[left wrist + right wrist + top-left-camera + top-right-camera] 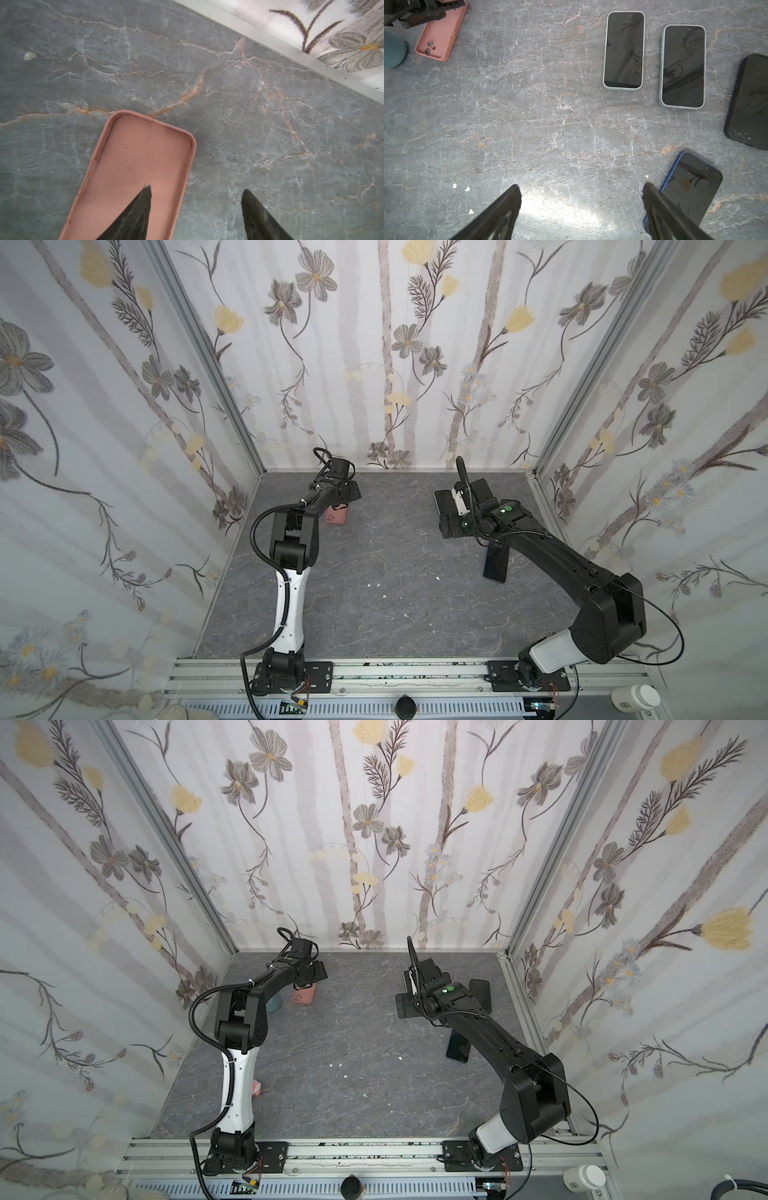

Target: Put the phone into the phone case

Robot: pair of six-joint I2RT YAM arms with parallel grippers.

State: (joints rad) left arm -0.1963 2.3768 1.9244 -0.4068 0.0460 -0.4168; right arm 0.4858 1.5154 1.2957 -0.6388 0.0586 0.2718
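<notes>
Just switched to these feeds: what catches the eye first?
The pink phone case lies open side up at the back left of the table, the open left claw straddling one long wall. On the right, four phones lie screen up, and the open right claw hovers by the blue-rimmed phone, gripping nothing.

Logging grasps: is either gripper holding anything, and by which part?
Nothing is held: left gripper open over an edge of the pink case, right gripper open beside the blue phone.
</notes>
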